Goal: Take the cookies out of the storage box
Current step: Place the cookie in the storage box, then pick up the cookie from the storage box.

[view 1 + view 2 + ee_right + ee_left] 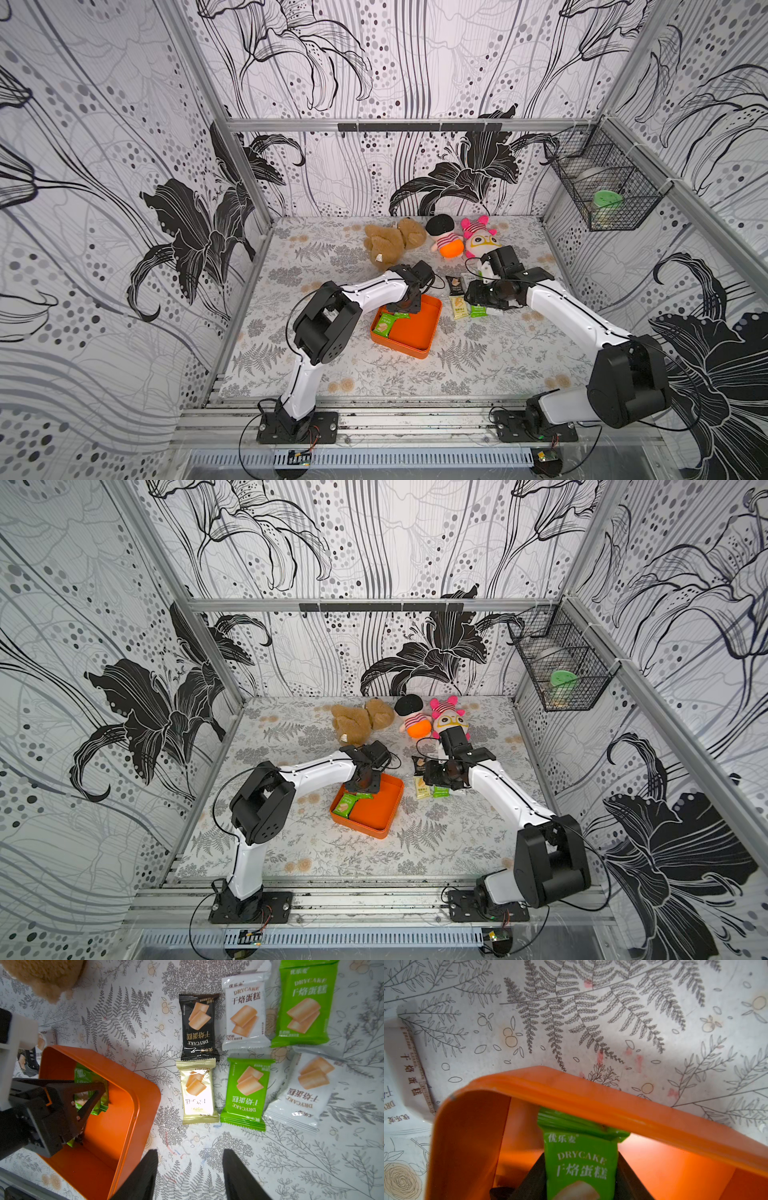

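The orange storage box [419,338] lies mid-table. My left gripper [580,1154] is down inside it near the far corner, shut on a green cookie packet [581,1167]. A second green packet [384,325] lies flat at the box's left side. Several cookies lie in rows on the mat right of the box: black [198,1026], white [245,1012], green [305,1003], cream [197,1093], green [246,1093] and white [305,1088]. My right gripper [190,1151] hovers open over bare mat between the box wall [143,1109] and those packets, holding nothing.
A brown plush bear [395,241], a doll with a black hat [444,239] and a pink plush [478,237] lie at the back. A black wire basket [602,187] hangs on the right wall. A white packet [404,1076] lies just outside the box corner.
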Tool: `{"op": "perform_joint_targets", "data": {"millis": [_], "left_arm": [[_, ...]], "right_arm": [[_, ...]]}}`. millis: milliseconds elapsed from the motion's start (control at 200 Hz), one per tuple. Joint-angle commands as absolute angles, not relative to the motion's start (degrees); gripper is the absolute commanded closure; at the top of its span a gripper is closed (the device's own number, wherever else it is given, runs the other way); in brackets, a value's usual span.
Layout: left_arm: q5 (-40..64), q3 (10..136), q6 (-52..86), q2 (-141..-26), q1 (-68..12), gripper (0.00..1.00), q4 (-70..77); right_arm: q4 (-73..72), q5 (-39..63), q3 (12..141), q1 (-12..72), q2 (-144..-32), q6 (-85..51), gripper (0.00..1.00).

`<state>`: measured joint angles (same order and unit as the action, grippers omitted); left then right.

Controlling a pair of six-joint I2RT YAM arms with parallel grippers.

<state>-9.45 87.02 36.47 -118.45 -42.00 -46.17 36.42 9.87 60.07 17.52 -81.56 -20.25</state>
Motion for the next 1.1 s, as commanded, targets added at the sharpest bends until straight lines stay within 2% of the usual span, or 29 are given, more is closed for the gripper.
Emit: {"op": "perform_joint_targets", "data": {"millis": [0,170,245,315,456,551,856,1096], "left_arm": [[-10.49,87.44,36.84,-117.59,-42.35,0.53,-46.39],[-11.46,88.2,36.86,-116.81,-42.41,0.39,-47.71],[-11.85,88.82,36.6,-116.84,-42.45,0.38,-48.53],[-11.95,88.9,36.32,-116.81,-42.44,0.4,-48.52],[-11.52,89.11,36.13,-116.99,-42.39,0.53,-48.26],[-11.25,89.12,36.05,-116.93,-42.44,0.56,-48.11],[-12.23,91.81,36.06,-114.62,-42.73,0.57,-50.83],[-11.15,93.33,36.58,-115.54,-42.8,0.57,-51.51]], "right_arm": [[37.64,9.49,59.49,17.14,-80.42,-19.95,0.44],[37.11,9.67,59.1,17.16,-80.13,-20.41,0.45],[36.83,9.75,58.95,17.14,-80.07,-20.85,0.44],[36.58,10.02,59.06,17.14,-80.2,-21.16,0.45],[36.77,9.79,59.29,17.15,-80.24,-21.21,0.44],[37.05,9.49,59.28,17.16,-80.2,-21.36,0.45],[38.3,8.71,60.19,17.14,-80.29,-20.69,0.45],[40.35,9.15,66.56,17.16,-84.97,-18.14,0.44]]}}
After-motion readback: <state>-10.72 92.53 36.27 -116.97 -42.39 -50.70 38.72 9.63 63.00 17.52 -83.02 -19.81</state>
